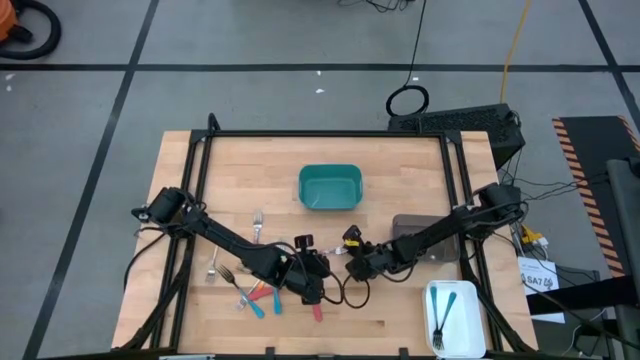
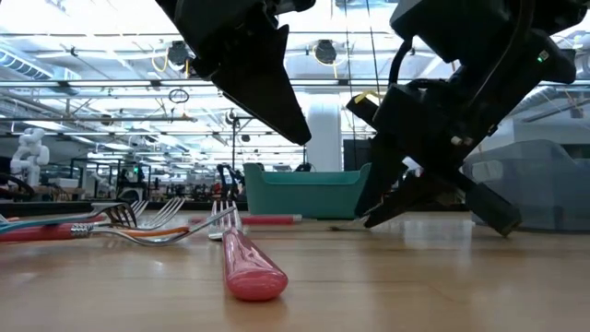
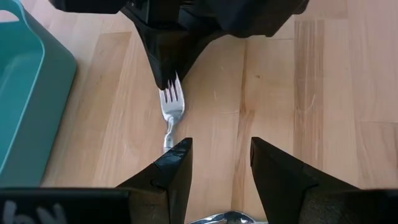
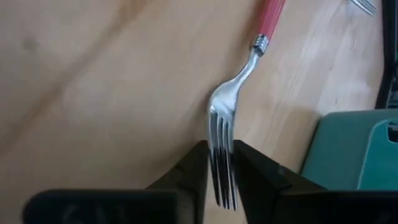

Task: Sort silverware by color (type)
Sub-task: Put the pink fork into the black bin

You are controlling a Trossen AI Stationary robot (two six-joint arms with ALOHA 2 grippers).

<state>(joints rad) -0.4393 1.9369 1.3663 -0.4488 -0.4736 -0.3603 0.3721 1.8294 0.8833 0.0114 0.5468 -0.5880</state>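
Your right gripper is pinched onto the tines of a red-handled fork near the middle of the worktop — likely the first hold for sorting it. Your left gripper hangs unclenched just beside it, grasping nothing.

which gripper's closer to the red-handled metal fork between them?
Right. The right gripper is shut on the red-handled metal fork at its tines; the left gripper is open, above the handle side, not touching.
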